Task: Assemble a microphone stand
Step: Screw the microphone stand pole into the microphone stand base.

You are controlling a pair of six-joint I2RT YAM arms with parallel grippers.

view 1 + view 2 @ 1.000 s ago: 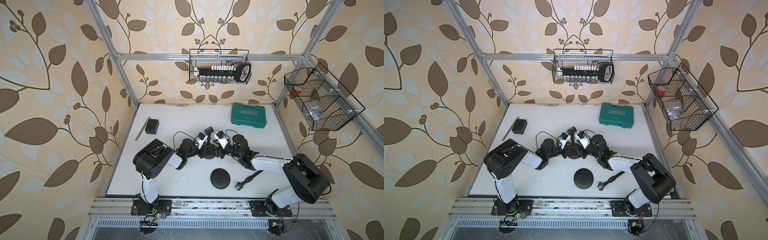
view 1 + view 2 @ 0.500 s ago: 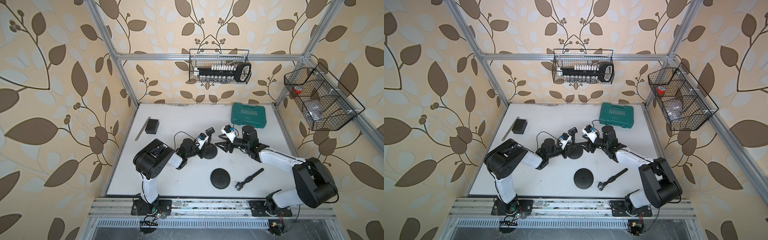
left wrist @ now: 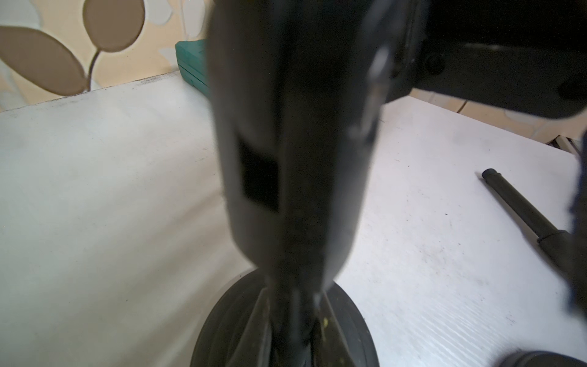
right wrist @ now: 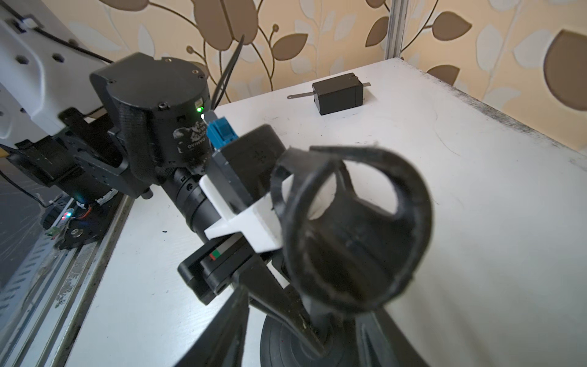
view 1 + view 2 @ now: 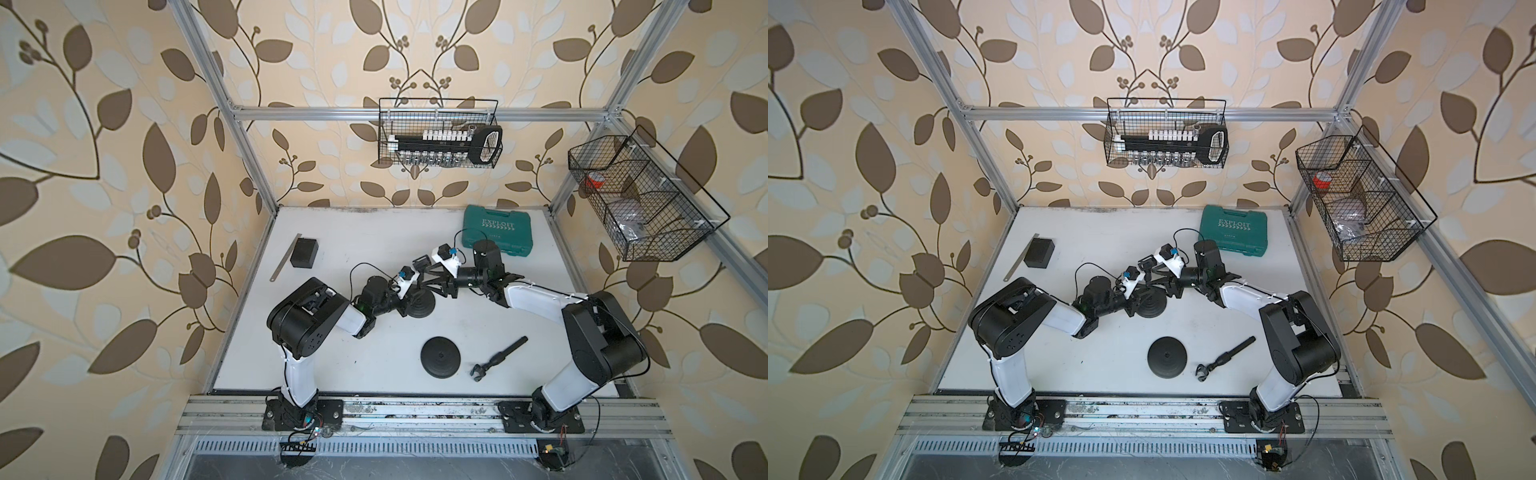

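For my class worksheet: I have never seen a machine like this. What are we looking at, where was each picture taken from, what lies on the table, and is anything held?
The left arm and right arm are robots mounted in front of a white table. Two pictures look down from above; two come from cameras on the wrists. The left gripper has its jaws shut on an upright stand pole rising from a round base; its clip shows in the right wrist view. The right gripper has its jaws apart around that stand. Lying loose: a second round base, a rod, a green case, a black box, a metal strip.
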